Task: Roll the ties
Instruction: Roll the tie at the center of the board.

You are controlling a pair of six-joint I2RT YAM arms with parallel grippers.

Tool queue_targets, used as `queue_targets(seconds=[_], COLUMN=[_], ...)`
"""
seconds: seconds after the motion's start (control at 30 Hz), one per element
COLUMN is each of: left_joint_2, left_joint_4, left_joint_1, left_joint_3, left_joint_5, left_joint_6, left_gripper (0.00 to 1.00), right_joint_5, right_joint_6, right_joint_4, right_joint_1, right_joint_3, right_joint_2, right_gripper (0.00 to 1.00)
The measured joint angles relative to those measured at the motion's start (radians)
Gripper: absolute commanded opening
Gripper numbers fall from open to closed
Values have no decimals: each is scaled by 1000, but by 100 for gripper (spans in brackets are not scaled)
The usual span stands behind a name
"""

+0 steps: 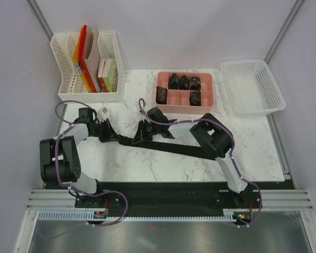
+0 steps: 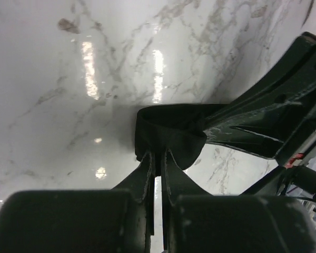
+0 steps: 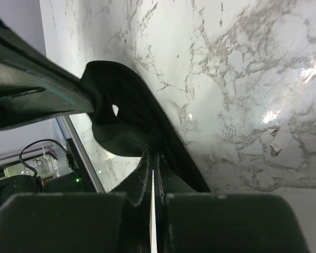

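A long black tie (image 1: 174, 147) lies slantwise across the marble table (image 1: 163, 168). My left gripper (image 1: 119, 138) is shut on its left end. In the left wrist view the fingertips (image 2: 146, 163) pinch a folded dark edge of the tie (image 2: 168, 126). A little to the right, my right gripper (image 1: 145, 132) is shut on the same tie. The right wrist view shows it (image 3: 157, 155) clamping a bunched fold of the tie (image 3: 126, 121). Several rolled ties (image 1: 184, 81) sit in a pink tray (image 1: 185, 106).
A white file rack (image 1: 87, 66) with folders stands at the back left. An empty white basket (image 1: 253, 87) sits at the back right, beside the pink tray. The two grippers work close together, each seen in the other's wrist view.
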Motion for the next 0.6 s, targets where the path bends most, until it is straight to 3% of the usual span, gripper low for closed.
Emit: queue_targets(seconds=[0.27,0.6], left_joint_2=[-105,15], left_joint_4=[-1,-6], left_joint_1=[-173,-236], left_joint_3=[1,26], left_joint_5=[-31,-51], left_joint_6=[-14,-57], left_gripper=[2,2], right_joint_5=[0,-2], right_joint_6=[0,4], right_joint_4=[-1,0], right_joint_1=[0,-1], right_joint_3=[2,2], right_joint_2=[1,2], right_gripper=[0,0])
